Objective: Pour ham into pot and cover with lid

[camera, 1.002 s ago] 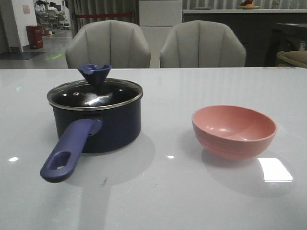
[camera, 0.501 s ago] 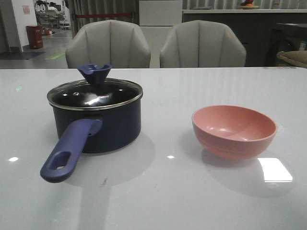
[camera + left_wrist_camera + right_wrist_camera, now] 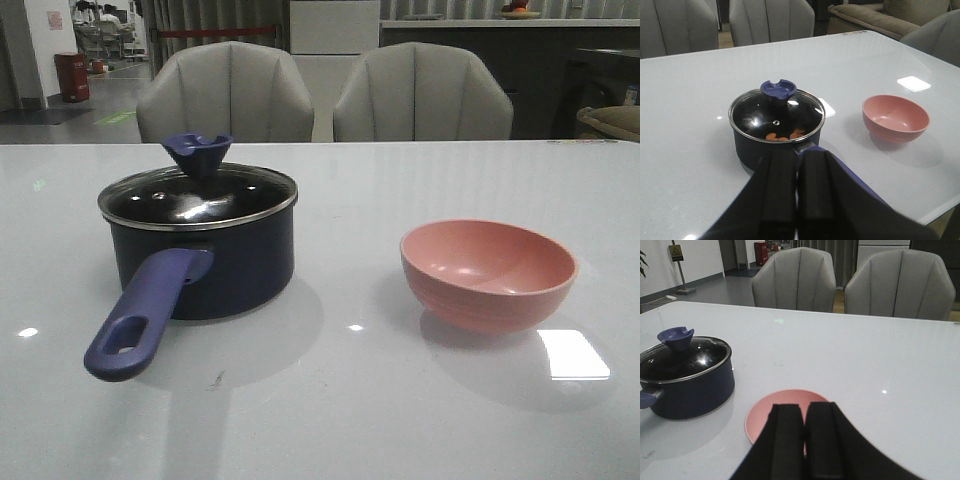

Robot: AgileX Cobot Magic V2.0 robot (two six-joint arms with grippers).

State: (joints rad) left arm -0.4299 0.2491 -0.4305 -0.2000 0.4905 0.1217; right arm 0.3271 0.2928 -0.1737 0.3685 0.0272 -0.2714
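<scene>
Neither arm shows in the front view; each claw appears only in its own wrist camera, cut off by the frame's lower edge. The left gripper [image 3: 797,200] hides most of the pot's handle in its wrist view, so only a short stretch of purple-blue shows beside the fingers. The right gripper [image 3: 805,440] covers part of the pink bowl [image 3: 488,273], whose rim curves out from behind its fingers. Through the glass lid [image 3: 198,196] a few orange-pink pieces of ham [image 3: 785,135] can be seen in the left wrist view; from the front the glass is dark with glare and the ham cannot be made out.

Against the earlier front frames nothing has shifted: pot, lid and bowl sit where they were, and the arms stay out of that view.

Both claws have their black fingers pressed together with only a thin seam between, and neither pinches anything. Whether either one touches what lies behind it cannot be told.

The navy saucepan [image 3: 205,260] stands on the white table [image 3: 330,400] toward its left side, handle [image 3: 140,315] pointing at the near edge, oval hole at its end. The lid sits level on the pot's rim, its flared blue knob [image 3: 197,152] upright. The bowl stands empty toward the right side, well apart from the pot.
</scene>
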